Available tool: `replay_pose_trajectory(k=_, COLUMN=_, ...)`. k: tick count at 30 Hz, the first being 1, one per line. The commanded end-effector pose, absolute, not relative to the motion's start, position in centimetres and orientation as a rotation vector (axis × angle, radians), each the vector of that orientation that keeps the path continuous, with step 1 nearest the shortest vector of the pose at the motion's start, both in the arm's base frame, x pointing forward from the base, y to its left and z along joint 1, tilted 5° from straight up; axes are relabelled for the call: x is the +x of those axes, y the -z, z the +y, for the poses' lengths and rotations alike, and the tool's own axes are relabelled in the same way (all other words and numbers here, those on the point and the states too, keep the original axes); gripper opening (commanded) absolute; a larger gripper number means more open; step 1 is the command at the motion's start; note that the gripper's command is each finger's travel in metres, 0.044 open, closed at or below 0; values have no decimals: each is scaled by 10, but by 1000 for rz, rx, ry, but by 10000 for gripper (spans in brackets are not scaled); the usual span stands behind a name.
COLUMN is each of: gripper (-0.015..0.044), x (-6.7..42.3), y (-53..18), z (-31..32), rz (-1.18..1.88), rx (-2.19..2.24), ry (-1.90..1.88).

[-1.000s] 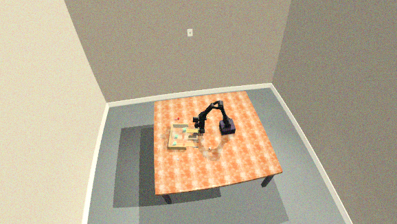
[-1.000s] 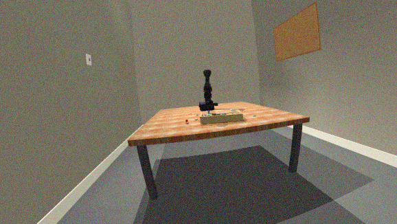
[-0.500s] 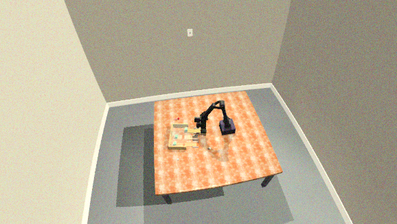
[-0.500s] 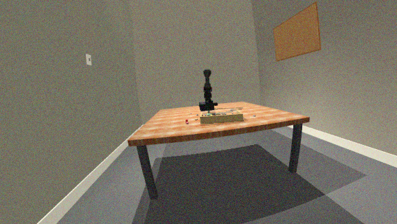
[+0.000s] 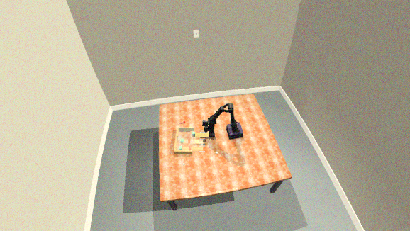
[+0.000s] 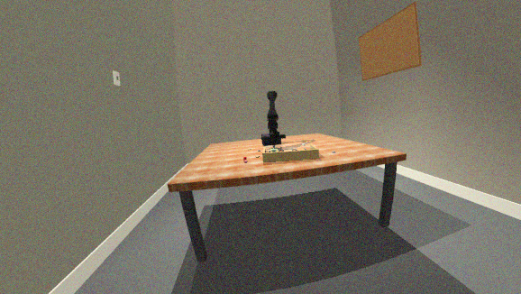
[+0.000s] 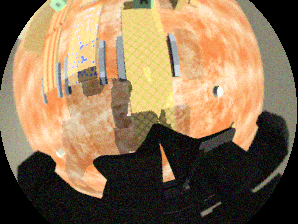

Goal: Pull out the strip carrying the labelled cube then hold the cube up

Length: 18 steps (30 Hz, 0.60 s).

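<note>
My gripper is shut with nothing seen between its fingers. Its tips are at the near end of the yellow cross-hatched strip; whether they touch it is unclear. This strip lies between two grey rails, and a green cube with a dark mark is at its far part, cut off by the wrist view's top edge. A blue-dotted strip and an orange-striped strip lie to the left in the wrist view. Other green cubes are inside the walled frame.
The wooden walled frame surrounds the strips' far parts. Grey rails flank the hatched strip. A small red object lies outside the frame. A small white piece lies right of the rails in the wrist view.
</note>
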State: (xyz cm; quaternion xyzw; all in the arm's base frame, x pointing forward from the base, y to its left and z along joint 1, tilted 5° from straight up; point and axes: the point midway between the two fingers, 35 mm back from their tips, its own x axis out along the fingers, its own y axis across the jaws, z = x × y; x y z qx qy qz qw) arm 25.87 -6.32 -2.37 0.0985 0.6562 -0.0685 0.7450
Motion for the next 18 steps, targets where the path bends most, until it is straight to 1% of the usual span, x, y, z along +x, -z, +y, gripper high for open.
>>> replay_pose_trajectory(k=1, gripper=0, x=243, y=32, z=-58, rz=1475, rx=229, ry=147)
replay_pose_trajectory(k=18, gripper=0, x=227, y=33, z=-54, rz=1477, rx=229, ry=147)
